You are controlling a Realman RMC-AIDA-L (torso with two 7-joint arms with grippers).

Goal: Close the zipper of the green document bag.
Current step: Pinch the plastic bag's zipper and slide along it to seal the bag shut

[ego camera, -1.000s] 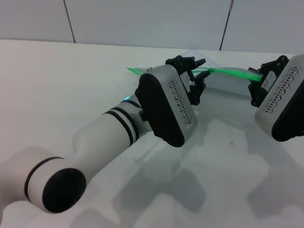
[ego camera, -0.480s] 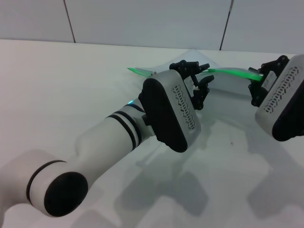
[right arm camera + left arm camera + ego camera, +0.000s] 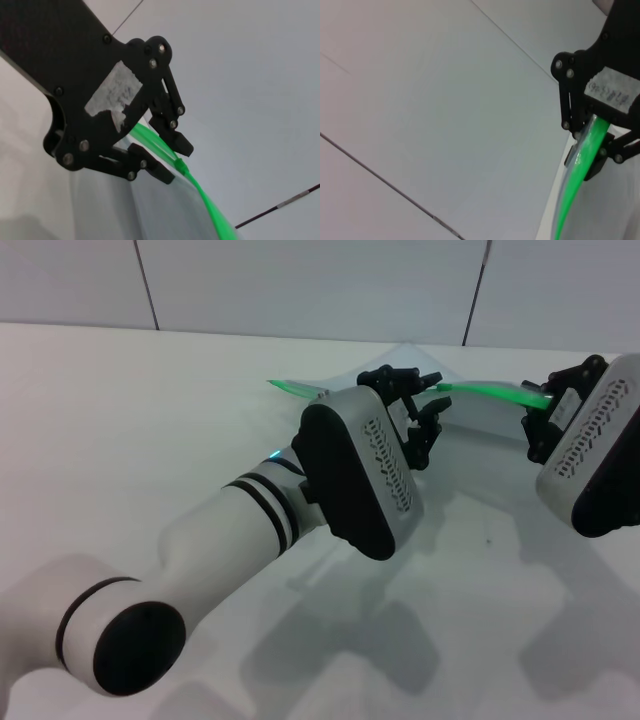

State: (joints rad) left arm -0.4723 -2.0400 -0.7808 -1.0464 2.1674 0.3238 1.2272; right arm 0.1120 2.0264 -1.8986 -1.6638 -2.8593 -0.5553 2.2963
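Both claws were on the green document bag [image 3: 480, 410], which lay near the far edge of the bench [image 3: 150, 420], towards its right corner. The right claw [image 3: 537, 420] was clamped on the end of the zipper [image 3: 490, 392], anchoring it. The left claw [image 3: 415, 405] sat mid-strip; I couldn't tell if it had closed. Closing looked underway; next, I judged, the left needed the slider pinched and drawn steadily along the strip.
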